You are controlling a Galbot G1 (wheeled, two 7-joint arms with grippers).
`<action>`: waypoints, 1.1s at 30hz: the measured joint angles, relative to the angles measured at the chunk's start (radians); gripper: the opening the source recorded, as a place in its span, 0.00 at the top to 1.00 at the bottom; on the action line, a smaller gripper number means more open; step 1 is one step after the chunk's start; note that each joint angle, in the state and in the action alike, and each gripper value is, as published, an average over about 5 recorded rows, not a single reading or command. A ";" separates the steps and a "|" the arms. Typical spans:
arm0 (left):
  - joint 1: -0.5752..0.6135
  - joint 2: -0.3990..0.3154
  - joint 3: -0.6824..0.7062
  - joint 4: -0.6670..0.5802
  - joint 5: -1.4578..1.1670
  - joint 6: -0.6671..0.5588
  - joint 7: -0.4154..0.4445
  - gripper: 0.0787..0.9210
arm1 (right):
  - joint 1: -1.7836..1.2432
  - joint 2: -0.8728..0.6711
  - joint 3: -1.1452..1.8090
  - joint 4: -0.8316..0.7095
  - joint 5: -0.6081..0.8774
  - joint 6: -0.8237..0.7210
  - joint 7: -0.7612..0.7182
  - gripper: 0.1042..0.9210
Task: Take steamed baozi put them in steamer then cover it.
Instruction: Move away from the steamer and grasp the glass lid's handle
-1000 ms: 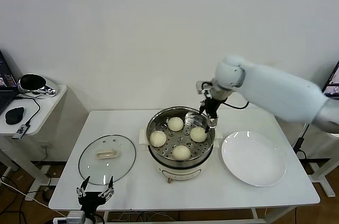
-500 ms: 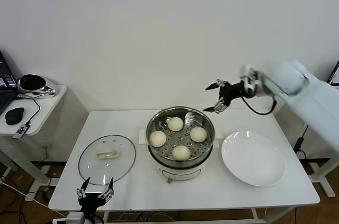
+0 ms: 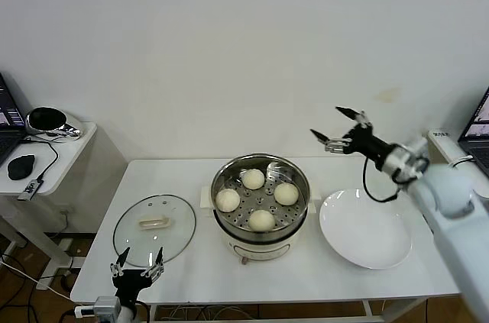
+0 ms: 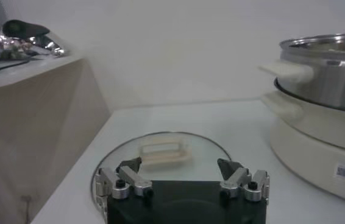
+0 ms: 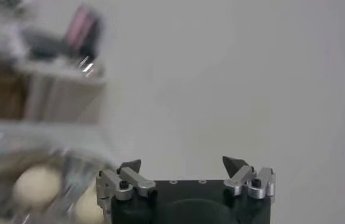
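Observation:
Four cream-white baozi [image 3: 261, 188] lie on the perforated tray inside the steel steamer [image 3: 260, 169] at the table's middle. The glass cover [image 3: 154, 229] with its cream handle [image 3: 153, 223] lies flat on the table to the left. My right gripper [image 3: 337, 127] is open and empty, raised in the air to the right of the steamer, above the plate's far edge. My left gripper [image 3: 137, 263] is open and empty at the table's front edge, just before the cover; the left wrist view shows the cover [image 4: 163, 157] ahead of it and the steamer [image 4: 328, 79] beside.
An empty white plate [image 3: 366, 228] lies to the right of the steamer. A side table [image 3: 46, 156] with a mouse and a shiny object stands at the left. A laptop edge [image 3: 480, 115] shows at the far right.
My right gripper has left the steamer, lifted and swung to the right, open and empty. The fourth baozi stays on the tray. My left gripper has edged slightly toward the cover.

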 measured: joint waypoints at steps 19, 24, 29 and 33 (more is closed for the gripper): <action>-0.096 0.069 -0.015 0.085 0.571 -0.131 -0.097 0.12 | -0.481 0.407 0.299 0.088 0.017 0.155 0.237 0.12; -0.129 0.114 0.012 0.124 0.816 -0.147 -0.147 0.12 | -0.533 0.449 0.309 0.103 0.010 0.166 0.250 0.12; -0.170 0.156 0.049 0.180 0.999 -0.136 -0.180 0.12 | -0.576 0.470 0.311 0.114 0.001 0.163 0.257 0.12; -0.205 0.182 0.075 0.233 1.108 -0.118 -0.189 0.12 | -0.613 0.488 0.307 0.123 -0.008 0.155 0.260 0.12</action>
